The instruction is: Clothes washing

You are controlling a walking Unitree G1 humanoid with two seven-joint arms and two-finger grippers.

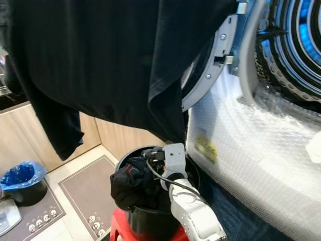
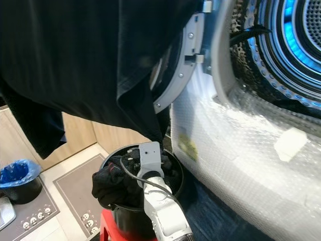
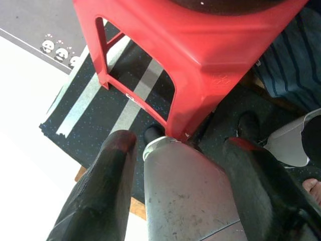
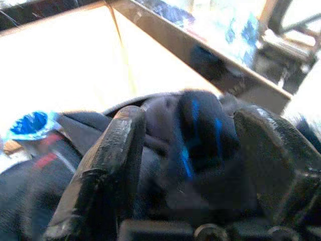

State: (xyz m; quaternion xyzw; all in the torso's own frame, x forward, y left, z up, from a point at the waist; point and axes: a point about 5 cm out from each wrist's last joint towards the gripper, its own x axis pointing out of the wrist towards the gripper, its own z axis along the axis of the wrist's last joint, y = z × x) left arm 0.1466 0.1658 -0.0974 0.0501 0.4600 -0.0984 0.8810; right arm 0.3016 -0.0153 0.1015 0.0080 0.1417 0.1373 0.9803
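At the bucket beside the washer (image 1: 261, 140), our right pincer (image 4: 185, 150) is open at bunched cloth; it looks soft, light, floppy.

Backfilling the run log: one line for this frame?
phase: loading washer | black garment: hanging before open washer | right claw: open, at dark cloth in bucket | left claw: open, idle by red stool | bucket: clothes inside
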